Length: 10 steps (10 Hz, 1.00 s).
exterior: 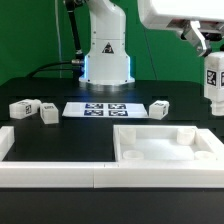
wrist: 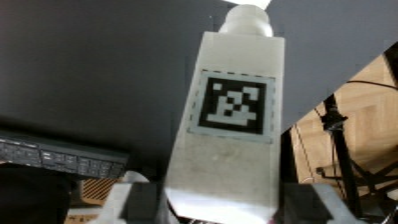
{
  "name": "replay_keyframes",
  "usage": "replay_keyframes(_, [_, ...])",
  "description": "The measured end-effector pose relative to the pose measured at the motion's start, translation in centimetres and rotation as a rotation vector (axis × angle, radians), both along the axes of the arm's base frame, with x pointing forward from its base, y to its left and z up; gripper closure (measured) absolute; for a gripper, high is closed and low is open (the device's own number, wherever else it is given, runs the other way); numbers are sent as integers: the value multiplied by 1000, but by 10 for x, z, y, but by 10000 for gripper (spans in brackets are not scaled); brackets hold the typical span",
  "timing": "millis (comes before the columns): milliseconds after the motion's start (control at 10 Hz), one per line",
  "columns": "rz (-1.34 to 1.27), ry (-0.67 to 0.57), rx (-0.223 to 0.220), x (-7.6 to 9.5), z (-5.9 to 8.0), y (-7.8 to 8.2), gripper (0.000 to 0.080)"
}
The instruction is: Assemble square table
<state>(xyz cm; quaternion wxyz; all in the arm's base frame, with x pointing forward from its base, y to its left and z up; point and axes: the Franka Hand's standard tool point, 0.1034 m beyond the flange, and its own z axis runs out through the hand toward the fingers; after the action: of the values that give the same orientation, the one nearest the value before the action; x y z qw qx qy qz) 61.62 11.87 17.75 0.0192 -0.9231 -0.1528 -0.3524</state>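
Table leg (wrist: 231, 120): white matte oblong block, black-white tag, clamped in gripper (wrist: 210, 200).

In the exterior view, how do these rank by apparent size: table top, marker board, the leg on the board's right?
1. table top
2. marker board
3. leg
The top looks nearer the camera, which exaggerates its lead.

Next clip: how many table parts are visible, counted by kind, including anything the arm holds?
Legs lying loose: 3
Leg gripped in the end effector: 1
Tabletop: 1
Total: 5
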Motion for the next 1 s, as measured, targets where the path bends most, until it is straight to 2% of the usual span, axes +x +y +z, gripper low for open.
replay_keyframes(100, [15,15,-37,-7,-23,-3,511])
replay_keyframes(200, [23,22,-65,-5,-33,-6,511])
replay_keyframes(300, [11,24,-70,-9,-40,-5,511])
replay_keyframes(400, [9,65,-83,-20,-62,-6,511])
replay_keyframes(600, [7,66,-80,-12,-55,-6,511])
replay_keyframes(800, [8,75,-81,-14,-59,-6,511])
replay_keyframes(1000, [12,66,-84,-8,-54,-5,511])
